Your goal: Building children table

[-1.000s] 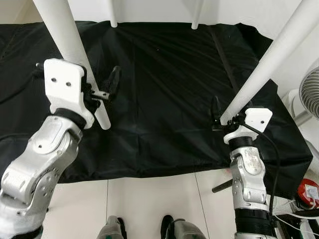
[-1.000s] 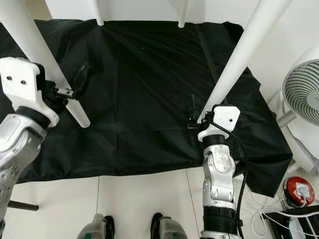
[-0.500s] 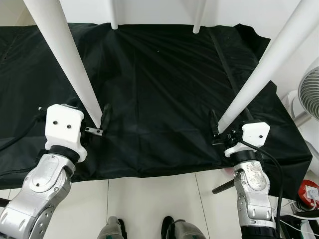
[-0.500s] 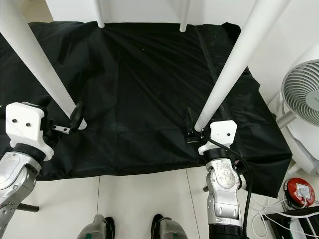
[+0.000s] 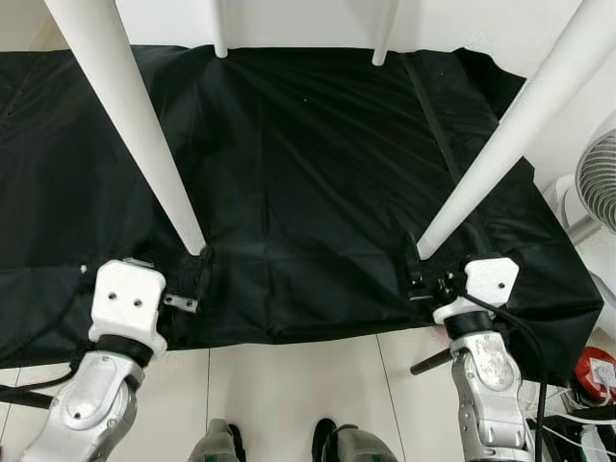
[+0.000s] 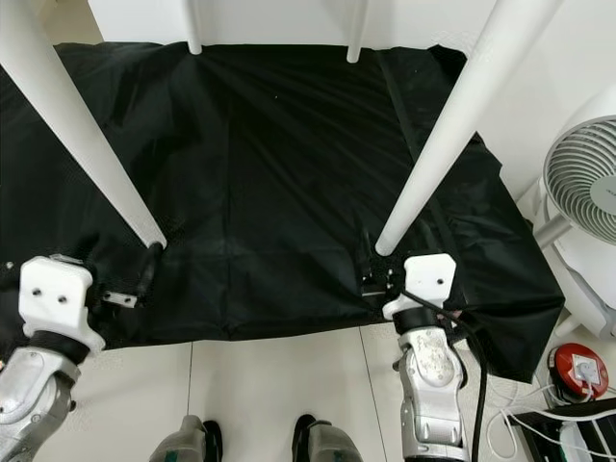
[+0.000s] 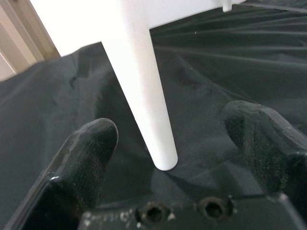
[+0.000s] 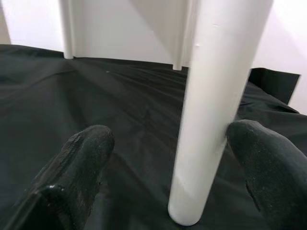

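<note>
A white children's table stands on a black cloth (image 5: 308,164). Its front left leg (image 5: 135,125) and front right leg (image 5: 500,135) slant down to the cloth, and the two rear legs (image 5: 219,29) stand at the back. My left gripper (image 5: 183,284) is open just in front of the left leg's foot (image 7: 144,91), its fingers (image 7: 91,143) apart on either side and not touching. My right gripper (image 5: 416,269) is open in front of the right leg (image 8: 211,96), whose foot rests between its spread fingertips (image 8: 91,143).
A white fan (image 5: 602,183) stands to the right of the cloth. A red object (image 5: 597,371) and cables lie on the tiled floor at the lower right. A short black rod (image 5: 428,361) lies by my right arm. My own feet (image 5: 221,443) stand on the tiles at the cloth's front edge.
Both grippers have slid down along the front legs and drawn back towards me, the left from well up its leg. They now sit low at the legs' feet.
</note>
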Robot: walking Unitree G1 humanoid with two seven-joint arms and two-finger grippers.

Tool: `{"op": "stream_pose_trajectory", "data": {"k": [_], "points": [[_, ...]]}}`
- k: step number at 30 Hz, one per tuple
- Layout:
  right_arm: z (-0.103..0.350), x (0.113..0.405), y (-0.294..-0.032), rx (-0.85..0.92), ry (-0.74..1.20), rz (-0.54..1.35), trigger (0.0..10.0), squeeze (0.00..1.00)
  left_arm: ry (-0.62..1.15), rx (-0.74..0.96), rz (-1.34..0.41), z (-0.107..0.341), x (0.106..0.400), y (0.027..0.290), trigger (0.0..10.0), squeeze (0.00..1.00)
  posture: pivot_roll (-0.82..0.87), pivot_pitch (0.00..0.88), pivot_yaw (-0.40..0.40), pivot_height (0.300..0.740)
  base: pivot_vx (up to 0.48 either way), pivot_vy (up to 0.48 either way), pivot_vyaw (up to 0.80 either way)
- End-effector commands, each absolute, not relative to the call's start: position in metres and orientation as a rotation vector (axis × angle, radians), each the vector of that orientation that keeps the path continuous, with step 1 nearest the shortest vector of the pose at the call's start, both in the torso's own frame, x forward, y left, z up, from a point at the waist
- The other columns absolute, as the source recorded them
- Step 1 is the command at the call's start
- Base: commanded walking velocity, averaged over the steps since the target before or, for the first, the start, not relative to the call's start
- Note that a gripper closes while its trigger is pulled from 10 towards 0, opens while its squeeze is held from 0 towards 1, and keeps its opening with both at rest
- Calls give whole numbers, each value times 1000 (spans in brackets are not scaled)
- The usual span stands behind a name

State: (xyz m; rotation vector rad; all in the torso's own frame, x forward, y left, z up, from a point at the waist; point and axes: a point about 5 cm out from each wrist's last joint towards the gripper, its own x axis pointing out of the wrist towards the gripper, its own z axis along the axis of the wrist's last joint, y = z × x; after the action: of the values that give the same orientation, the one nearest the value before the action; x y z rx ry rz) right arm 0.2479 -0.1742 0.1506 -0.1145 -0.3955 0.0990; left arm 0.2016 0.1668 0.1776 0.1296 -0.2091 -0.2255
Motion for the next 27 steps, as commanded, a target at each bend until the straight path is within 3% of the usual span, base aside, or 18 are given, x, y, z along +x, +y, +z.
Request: {"op": "stream_pose_trajectory", "data": {"k": [1, 10, 27], "points": [[147, 241, -172, -133, -395, 119, 10000, 0, -172, 180, -450, 166, 194, 159, 10000, 0, 60, 182, -8, 740, 0, 0, 0], [129, 222, -160, -174, -353, 254, 10000, 0, -180, 227, -520, 147, 179, 160, 10000, 0, 55, 167, -5, 740, 0, 0, 0], [102, 190, -157, -259, -165, 876, 10000, 0, -95, 233, -913, 109, 151, 151, 10000, 0, 48, 177, -31, 740, 0, 0, 0]]}}
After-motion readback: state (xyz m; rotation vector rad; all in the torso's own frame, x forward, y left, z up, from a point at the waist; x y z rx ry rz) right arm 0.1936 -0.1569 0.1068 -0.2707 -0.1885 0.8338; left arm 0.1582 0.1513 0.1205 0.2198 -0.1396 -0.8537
